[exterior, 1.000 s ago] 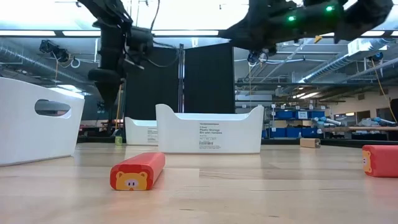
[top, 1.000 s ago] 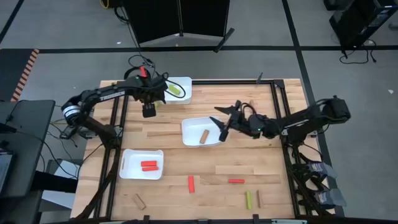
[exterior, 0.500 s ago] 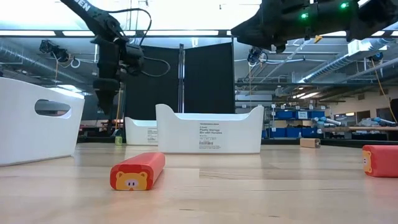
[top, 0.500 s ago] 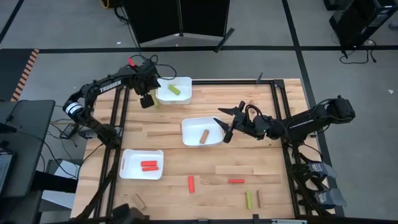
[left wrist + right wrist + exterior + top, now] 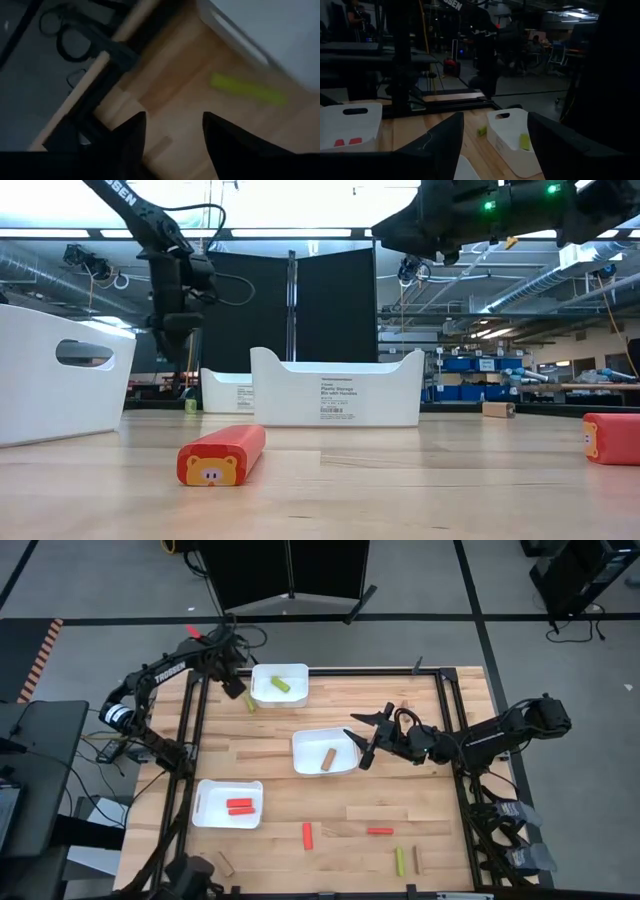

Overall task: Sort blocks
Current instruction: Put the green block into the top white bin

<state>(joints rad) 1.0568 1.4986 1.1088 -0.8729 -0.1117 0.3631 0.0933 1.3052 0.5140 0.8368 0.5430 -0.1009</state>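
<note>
Blocks (image 5: 322,757) unmoved; left gripper (image 5: 232,686) has drawn back beside the tray (image 5: 262,690)

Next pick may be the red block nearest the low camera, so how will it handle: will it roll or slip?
The red block lies flat on the table and shows a squarish end face, so it should probably slide, not roll. It looks rigid, likely light wood, so it shouldn't flex. Its painted sides look smooth, so a loose grip might slip.
</note>
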